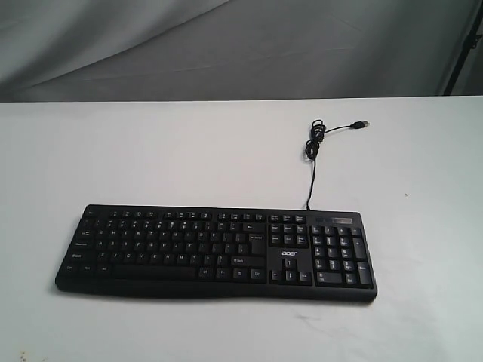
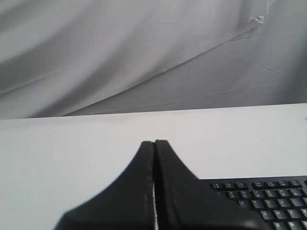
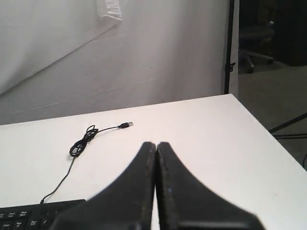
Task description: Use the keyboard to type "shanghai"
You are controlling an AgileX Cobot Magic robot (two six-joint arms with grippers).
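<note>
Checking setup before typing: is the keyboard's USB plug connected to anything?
No, the USB plug lies free on the table, beyond the keyboard.

My pincer [image 3: 156, 146], closed tight, hangs above the white table [image 3: 216, 134]; the keyboard [image 3: 29, 214] corner and its coiled cable [image 3: 79, 143] lie nearby.

A white table [image 1: 151, 151] fills the exterior view from three round to nine o'clock, softly and evenly lit. Behind its far edge, from ten to two o'clock, hangs a creased grey fabric backdrop [image 1: 226, 45]. At two o'clock a black stand pole [image 1: 462, 53] slants. The right wrist view shows grey floor [image 3: 273, 91] and an office chair [image 3: 256, 40] in shadow past the backdrop.
</note>
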